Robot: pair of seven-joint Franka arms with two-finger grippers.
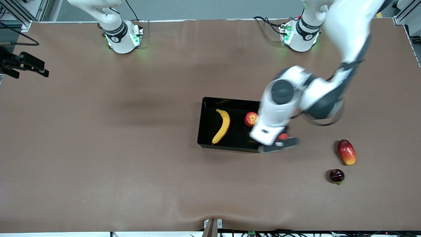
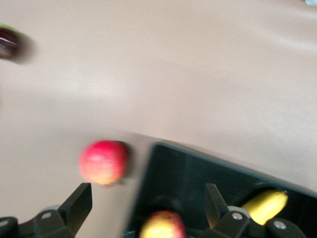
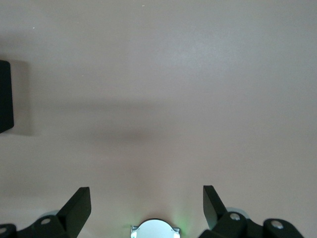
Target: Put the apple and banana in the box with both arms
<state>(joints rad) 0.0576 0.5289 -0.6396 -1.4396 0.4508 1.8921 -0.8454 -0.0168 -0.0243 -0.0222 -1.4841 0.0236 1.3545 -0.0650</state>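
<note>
The black box (image 1: 205, 131) sits mid-table. The yellow banana (image 1: 223, 126) lies in it, and the apple (image 1: 251, 119), red with yellow streaks, lies in it toward the left arm's end. My left gripper (image 1: 279, 144) is open and empty over the box's wall at that end. In the left wrist view its fingers (image 2: 147, 193) straddle the box wall (image 2: 148, 173), with the apple (image 2: 163, 225) and the banana (image 2: 266, 205) inside. My right gripper (image 1: 24, 64) is open and empty above the table's edge at the right arm's end, and the right arm waits (image 3: 146, 192).
A pinkish-red fruit (image 1: 283, 135) lies on the table just outside the box, under the left gripper; it also shows in the left wrist view (image 2: 103, 161). A red-yellow mango (image 1: 346, 151) and a dark round fruit (image 1: 336, 175) lie toward the left arm's end.
</note>
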